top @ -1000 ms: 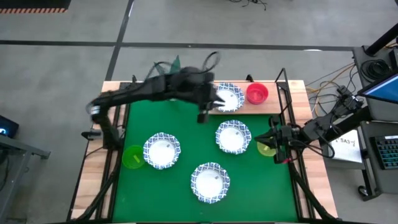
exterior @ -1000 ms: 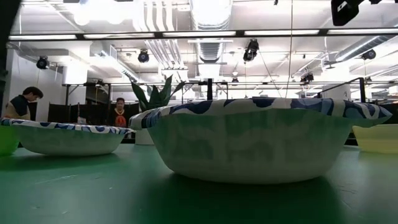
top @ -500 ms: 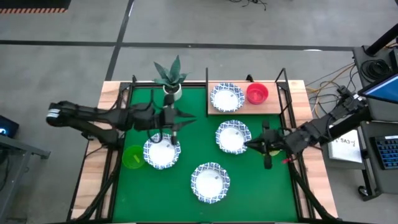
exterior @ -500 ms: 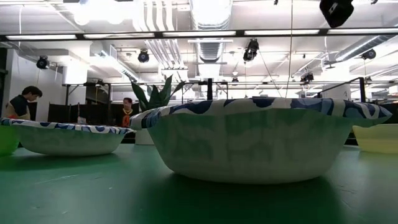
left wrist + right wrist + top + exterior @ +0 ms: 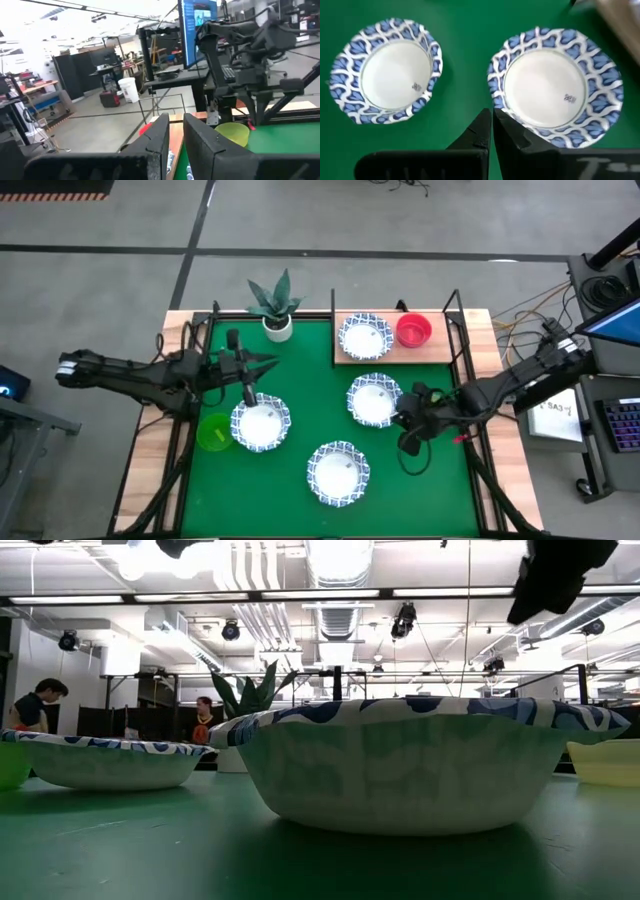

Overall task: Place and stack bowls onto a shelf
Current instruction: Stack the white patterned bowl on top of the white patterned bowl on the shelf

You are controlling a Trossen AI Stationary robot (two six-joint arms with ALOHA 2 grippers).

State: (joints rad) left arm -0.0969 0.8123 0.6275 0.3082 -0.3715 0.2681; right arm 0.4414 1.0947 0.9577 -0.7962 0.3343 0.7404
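— What's on the green mat (image 5: pixel 320 395)?

— Three blue-rimmed white bowls: one (image 5: pixel 260 423) toward the plant pot's (image 5: pixel 279 328) side, one (image 5: pixel 375 400) just below the shelf (image 5: pixel 392 356), one (image 5: pixel 338 471) nearest the front edge. A green bowl (image 5: pixel 213 432) touches the first.

— And the shelf?

— A fourth patterned bowl (image 5: pixel 365 337) beside a red bowl (image 5: pixel 413 330).

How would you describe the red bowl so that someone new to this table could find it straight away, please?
Start from the green mat that covers most of the table, then look to the light wooden shelf along its far edge. Two bowls sit there side by side. The red bowl is the smaller, plain one, beside a wider white bowl with a blue patterned rim.
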